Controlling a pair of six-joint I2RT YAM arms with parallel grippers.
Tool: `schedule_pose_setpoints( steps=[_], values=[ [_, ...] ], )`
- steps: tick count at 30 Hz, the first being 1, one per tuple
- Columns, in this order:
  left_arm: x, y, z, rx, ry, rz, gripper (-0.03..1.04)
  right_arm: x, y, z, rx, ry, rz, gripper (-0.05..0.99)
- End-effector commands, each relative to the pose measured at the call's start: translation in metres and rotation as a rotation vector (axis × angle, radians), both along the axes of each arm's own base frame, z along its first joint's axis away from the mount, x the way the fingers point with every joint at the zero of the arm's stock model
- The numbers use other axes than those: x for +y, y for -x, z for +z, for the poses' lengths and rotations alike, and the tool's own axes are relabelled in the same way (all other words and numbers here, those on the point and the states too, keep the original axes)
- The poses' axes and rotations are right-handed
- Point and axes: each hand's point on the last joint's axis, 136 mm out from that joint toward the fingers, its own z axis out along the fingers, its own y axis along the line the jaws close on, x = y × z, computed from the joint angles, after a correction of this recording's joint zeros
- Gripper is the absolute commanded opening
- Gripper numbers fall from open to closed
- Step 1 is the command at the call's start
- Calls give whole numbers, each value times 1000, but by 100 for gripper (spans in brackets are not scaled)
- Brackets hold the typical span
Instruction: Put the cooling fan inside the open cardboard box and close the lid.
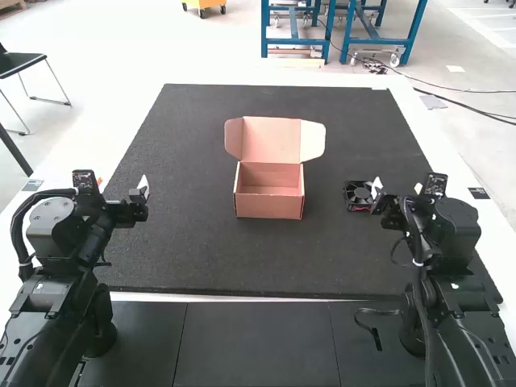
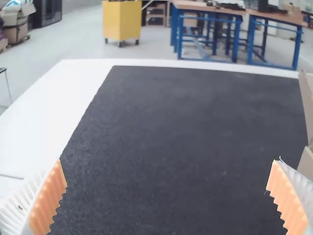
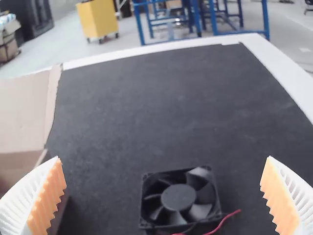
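An open brown cardboard box [image 1: 269, 190] stands at the middle of the black mat, its lid [image 1: 272, 139] raised at the far side. A small black cooling fan [image 1: 359, 194] with a red wire lies flat on the mat to the box's right. My right gripper [image 1: 379, 196] hovers open just in front of the fan; the fan [image 3: 179, 198] lies well below and beyond its white ribbed fingers [image 3: 41, 197]. The box wall [image 3: 24, 122] appears beside it. My left gripper [image 1: 141, 193] stands open near the mat's left edge, its orange pads [image 2: 48, 203] wide apart over bare mat.
The black mat [image 1: 274, 242] covers most of the white table [image 1: 81, 153]. A corner of the box [image 2: 307, 117] shows in the left wrist view. Open mat lies in front of the box and around both grippers.
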Motion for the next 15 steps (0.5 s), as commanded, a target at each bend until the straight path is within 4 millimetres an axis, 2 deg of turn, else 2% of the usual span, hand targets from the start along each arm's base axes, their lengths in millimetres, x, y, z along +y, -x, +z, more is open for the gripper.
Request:
schedule_pose_setpoints(
  steps=[1,8,10,15],
  values=[
    [-1,0,0,-8,9,-2,96,0,0,2,-13,-9,-6,91],
    [0,0,3,-17,11,-1,96,0,0,2,-15,3,-5,91],
    [0,0,14,-65,20,-1,96,-1,0,4,-21,0,-9,91],
    [-1,1,26,-115,18,-3,96,-13,0,37,-157,-12,-73,91]
  ],
)
